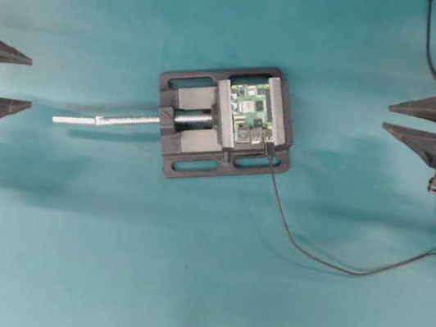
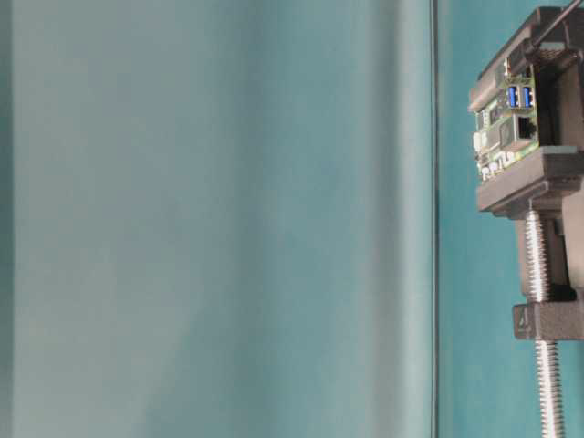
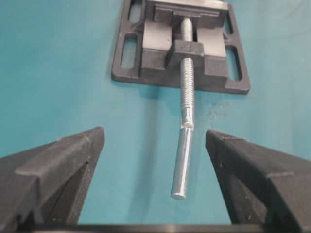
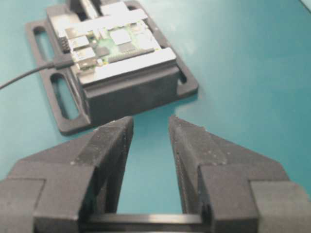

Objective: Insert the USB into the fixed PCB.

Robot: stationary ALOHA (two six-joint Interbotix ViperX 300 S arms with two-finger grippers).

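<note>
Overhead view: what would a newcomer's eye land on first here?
The black vise at mid-table, clamping a small green circuit board. A thin black cable runs from the board's edge, where its plug sits, off to the right. Both grippers, left and right, sit empty at the sides.

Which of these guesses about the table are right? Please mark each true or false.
1. The green board sits clamped in the black vise. True.
2. The black cable's plug lies far from the board. False: it is at the board's edge, apparently plugged in.
3. The left gripper is holding the vise's silver screw rod. False: its jaws are wide open, empty, with the rod's end between them.
4. The right gripper holds nothing. True.
</note>
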